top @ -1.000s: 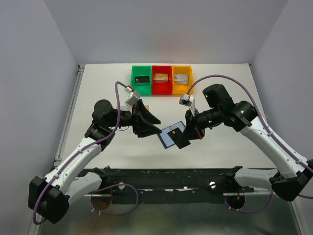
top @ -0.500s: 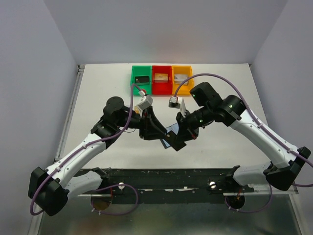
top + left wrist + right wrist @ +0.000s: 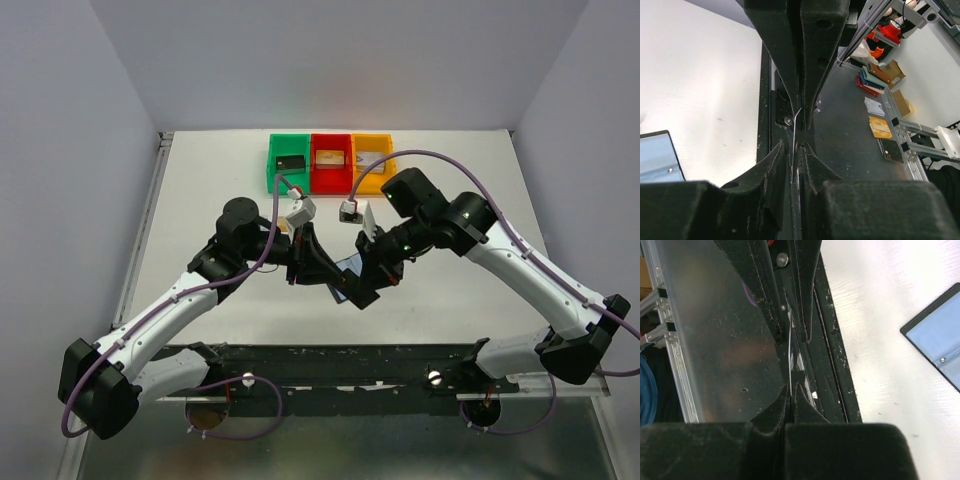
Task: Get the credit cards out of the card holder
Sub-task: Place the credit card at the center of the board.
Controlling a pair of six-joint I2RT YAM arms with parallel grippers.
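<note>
The right gripper (image 3: 790, 387) is pinched tight on a thin black card (image 3: 795, 125). I think it holds the card on its edge so the left gripper (image 3: 794, 147) can take it. The left jaws are a little apart, one on each side of the card. The open holder (image 3: 352, 267) is just on the far side of them, blue side up.
</note>
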